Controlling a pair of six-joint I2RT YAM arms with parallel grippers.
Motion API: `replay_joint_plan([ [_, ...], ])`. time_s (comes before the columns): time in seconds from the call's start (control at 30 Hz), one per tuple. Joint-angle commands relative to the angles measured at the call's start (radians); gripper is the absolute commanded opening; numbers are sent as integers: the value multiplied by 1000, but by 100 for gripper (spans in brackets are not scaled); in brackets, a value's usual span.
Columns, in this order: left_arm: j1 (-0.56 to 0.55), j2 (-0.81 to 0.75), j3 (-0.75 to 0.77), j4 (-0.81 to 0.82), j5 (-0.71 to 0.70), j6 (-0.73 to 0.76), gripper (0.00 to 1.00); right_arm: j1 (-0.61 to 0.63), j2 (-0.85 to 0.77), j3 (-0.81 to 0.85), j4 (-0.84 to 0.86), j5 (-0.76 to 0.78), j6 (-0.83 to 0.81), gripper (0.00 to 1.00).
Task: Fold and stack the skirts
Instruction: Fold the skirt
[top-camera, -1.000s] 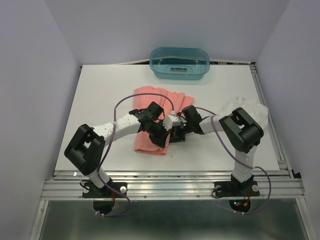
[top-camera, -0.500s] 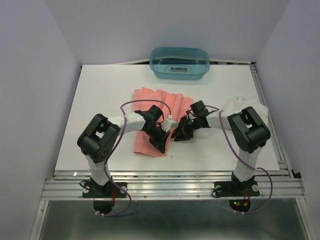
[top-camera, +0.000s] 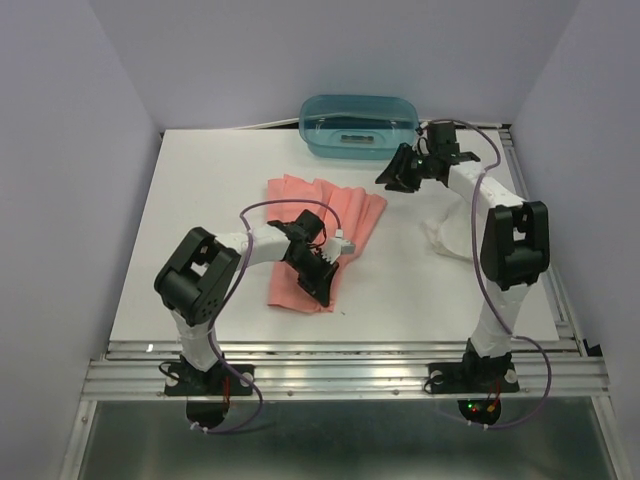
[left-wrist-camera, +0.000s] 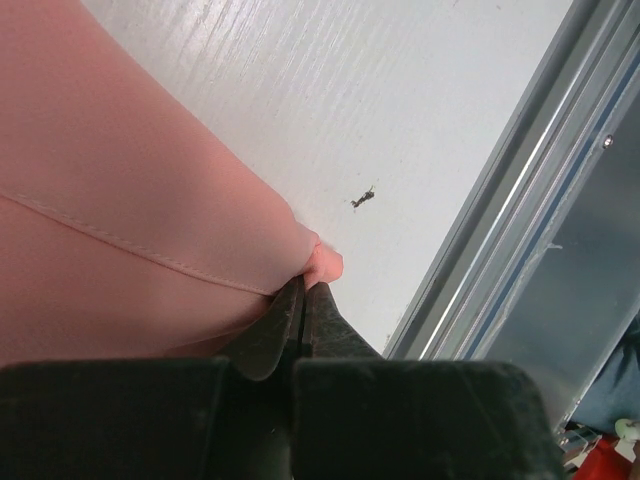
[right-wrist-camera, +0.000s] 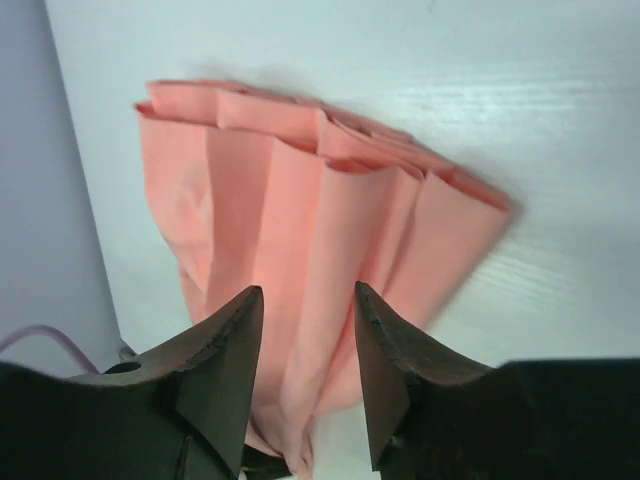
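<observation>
Your left gripper (left-wrist-camera: 303, 297) pinches the near corner of the salmon-pink gathered cloth skirt (top-camera: 322, 212), lying at the centre. Your right gripper (right-wrist-camera: 305, 300) hovers spread and empty above its far hem. The fold seems in hand: next, take that hem. The white pleated skirt (top-camera: 450, 228) waits at the right.

- Teal translucent tub (top-camera: 360, 125) at the far edge of the desk, centre; something pale inside, can't tell what.
- White desk (top-camera: 200, 200), faint grain in the surface.
- Small dark speck (left-wrist-camera: 363, 198) on the desk near its front edge.
- Aluminium rails (top-camera: 340, 375) along the near edge.
- Lavender walls (top-camera: 60, 150) on 3 sides.
</observation>
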Motion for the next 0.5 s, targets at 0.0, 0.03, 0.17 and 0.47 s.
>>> replay_joint_plan([
  [0.0,3,14,-30,-42,-112,29,0,23,84,143,85,14,57,49],
  [0.03,3,14,-32,-40,-113,28,0,23,127,169,83,28,69,49],
  [0.17,3,11,-23,-38,-113,26,0,46,187,231,106,87,63,59],
  [0.47,3,6,-30,-35,-110,23,0,110,278,278,123,79,33,59],
])
